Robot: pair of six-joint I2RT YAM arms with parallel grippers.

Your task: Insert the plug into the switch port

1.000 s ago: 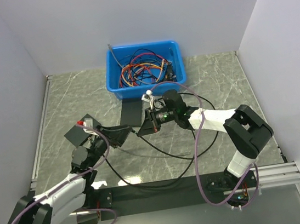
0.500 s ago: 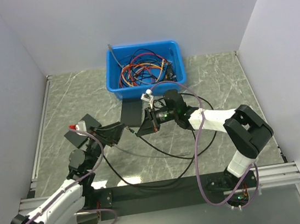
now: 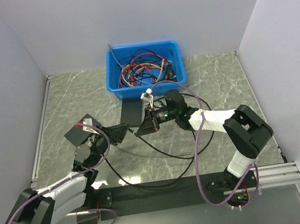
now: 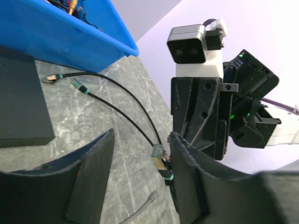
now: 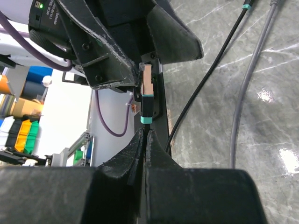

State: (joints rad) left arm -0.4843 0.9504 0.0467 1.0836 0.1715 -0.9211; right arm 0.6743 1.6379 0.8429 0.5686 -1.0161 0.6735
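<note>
My right gripper [image 5: 144, 134], jaws clamped behind the Ethernet plug [image 5: 146, 92], holds it off the worktop [image 3: 217, 75], on the switch's [image 3: 131, 113] near side. My left gripper [image 4: 141, 137], jaws apart, flanks it. Closing off-centre could twist the plug and spoil port alignment.

bin [image 3: 136, 90] blue | table [image 3: 218, 81] grey-green marbled | switch [image 3: 130, 112] black | plug [image 4: 161, 161] amber, teal band

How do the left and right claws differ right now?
The left claw is open; the right claw is shut. The right claw grips the plug by its rear end; the left claw holds nothing, its fingers standing either side of that plug. Both are black and face each other.
</note>
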